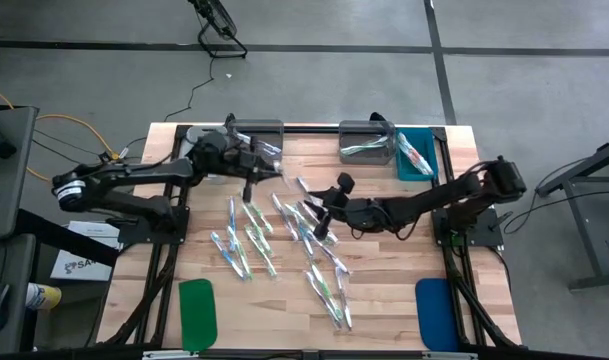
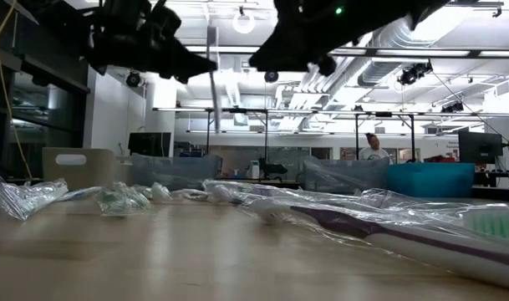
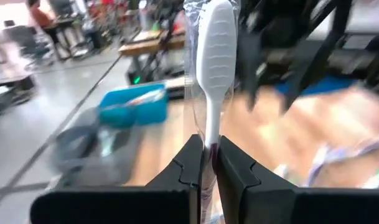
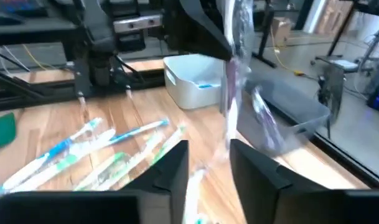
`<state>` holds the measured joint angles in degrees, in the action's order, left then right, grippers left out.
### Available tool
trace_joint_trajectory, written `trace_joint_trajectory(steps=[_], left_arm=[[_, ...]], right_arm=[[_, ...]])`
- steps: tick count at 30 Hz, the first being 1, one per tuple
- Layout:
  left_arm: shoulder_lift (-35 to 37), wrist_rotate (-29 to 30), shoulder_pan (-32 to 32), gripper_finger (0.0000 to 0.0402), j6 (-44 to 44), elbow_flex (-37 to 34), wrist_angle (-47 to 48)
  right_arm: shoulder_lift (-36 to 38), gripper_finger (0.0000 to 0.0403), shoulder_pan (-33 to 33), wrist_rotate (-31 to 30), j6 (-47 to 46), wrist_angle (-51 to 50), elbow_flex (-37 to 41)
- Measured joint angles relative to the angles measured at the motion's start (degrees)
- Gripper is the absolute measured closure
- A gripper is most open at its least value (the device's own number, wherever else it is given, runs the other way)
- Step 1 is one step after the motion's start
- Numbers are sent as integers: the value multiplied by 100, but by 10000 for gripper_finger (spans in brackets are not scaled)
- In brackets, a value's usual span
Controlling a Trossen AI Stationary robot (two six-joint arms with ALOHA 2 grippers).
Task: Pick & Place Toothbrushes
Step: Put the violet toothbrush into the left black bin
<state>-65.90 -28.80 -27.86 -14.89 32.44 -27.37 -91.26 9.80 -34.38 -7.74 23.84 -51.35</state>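
Several wrapped toothbrushes [image 1: 284, 240] lie flat on the wooden table [image 1: 384, 300], strewn across its middle. Above the table's far left part, my left gripper [image 1: 264, 160] is shut on one white toothbrush in a clear wrap [image 3: 215, 56], which stands upright in the air [image 2: 214, 84]. My right gripper [image 1: 319, 208] hovers over the middle of the table. It is open [image 4: 209, 155] and holds nothing. The held toothbrush [image 4: 229, 93] hangs a little ahead of its fingers. My left gripper pinches the toothbrush's shaft [image 3: 208, 134] between its two fingers, wrap and all, about midway along its length. The fingers lie level and across the brush. The brush stands upright, broad white end up, lifted clear of the table.
Two grey bins [image 1: 256, 133] [image 1: 367, 140] and a teal bin [image 1: 417, 157] stand along the far edge, some with toothbrushes inside. A green pad [image 1: 197, 310] and a blue pad [image 1: 434, 312] lie at the near corners. A person [image 2: 373, 147] stands in the room beyond.
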Motion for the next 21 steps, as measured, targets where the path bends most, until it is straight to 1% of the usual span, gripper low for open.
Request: trace_joint_trajectory(steps=[2, 4, 7, 10, 14, 17, 19, 21], left_arm=[[49, 61, -270, 384, -524, 219, 732], [54, 351, -499, 384, -1187, 488, 1676], [-8, 1154, -699, 384, -2100, 1007, 2898], [-84, 2047, -781, 384, -2671, 1375, 3795], [-92, 2999, -781, 384, -3432, 1578, 4047], [-186, 3367, -800, 384, -3971, 1578, 4091], [-288, 3514, -874, 384, -4244, 1578, 4074], [-461, 3540, -967, 384, -4386, 1576, 4054]], right_arm=[[115, 270, 87, -22, -136, -200, -2], [184, 259, 171, -18, -191, -346, -2], [185, 250, 267, -20, -211, -357, -2], [185, 250, 302, -20, -211, -374, -2], [185, 253, 298, -18, -209, -407, -2], [185, 254, 298, -18, -208, -413, 0], [185, 254, 298, -18, -204, -417, -2], [185, 254, 298, -20, -193, -451, -2]])
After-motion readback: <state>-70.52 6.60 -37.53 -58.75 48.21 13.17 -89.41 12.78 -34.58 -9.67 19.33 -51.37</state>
